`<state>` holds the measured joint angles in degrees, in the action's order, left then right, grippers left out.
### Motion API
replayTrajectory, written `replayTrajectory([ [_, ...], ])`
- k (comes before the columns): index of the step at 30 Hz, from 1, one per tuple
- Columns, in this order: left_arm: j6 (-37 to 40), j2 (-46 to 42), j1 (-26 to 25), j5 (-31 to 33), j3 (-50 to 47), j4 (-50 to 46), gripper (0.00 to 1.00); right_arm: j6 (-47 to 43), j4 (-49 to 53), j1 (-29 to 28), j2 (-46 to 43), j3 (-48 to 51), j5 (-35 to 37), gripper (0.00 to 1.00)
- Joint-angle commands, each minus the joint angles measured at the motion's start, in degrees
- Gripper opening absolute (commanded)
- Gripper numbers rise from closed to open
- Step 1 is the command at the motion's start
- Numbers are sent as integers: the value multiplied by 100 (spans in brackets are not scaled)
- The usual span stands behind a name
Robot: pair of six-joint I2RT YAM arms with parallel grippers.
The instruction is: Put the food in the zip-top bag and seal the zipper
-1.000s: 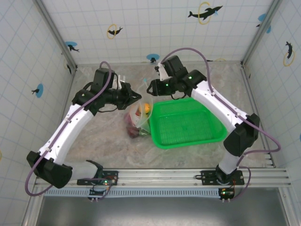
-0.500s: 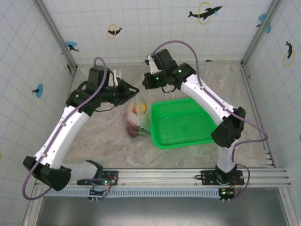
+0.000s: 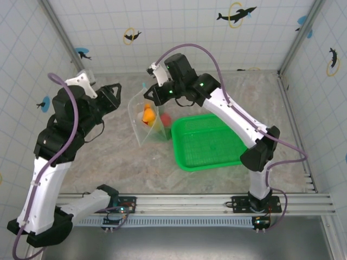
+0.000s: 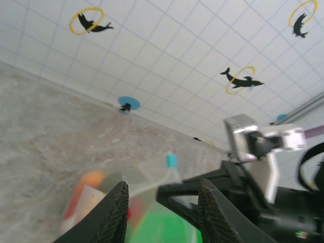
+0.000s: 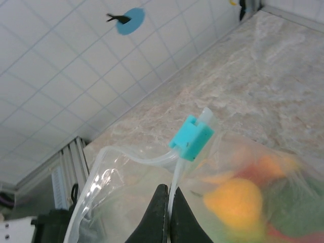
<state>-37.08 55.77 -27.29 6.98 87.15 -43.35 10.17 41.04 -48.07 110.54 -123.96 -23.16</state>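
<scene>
Right wrist: right jaws pinch the zipper (image 5: 177, 174), strip pointing up to its slider (image 5: 191, 136); left jaws parted.

Clear, crinkly zip-top bag (image 3: 137, 125) showing orange, red and green food (image 3: 147, 115); whitish-clear zipper (image 5: 176, 174) with a turquoise end piece (image 5: 191, 137). Bright green mesh basket (image 3: 209, 143). Marbled beige-grey table (image 3: 108, 151). White gridded walls (image 3: 179, 32) dotted with black dolphins (image 3: 236, 14) in yellow rings.
</scene>
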Motion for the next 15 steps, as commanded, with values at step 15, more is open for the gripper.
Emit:
replayTrajectory([
  [15,2952,-657,28,-2319,-1877,791,34,-3201,341,-432,-951,1041,652,0],
])
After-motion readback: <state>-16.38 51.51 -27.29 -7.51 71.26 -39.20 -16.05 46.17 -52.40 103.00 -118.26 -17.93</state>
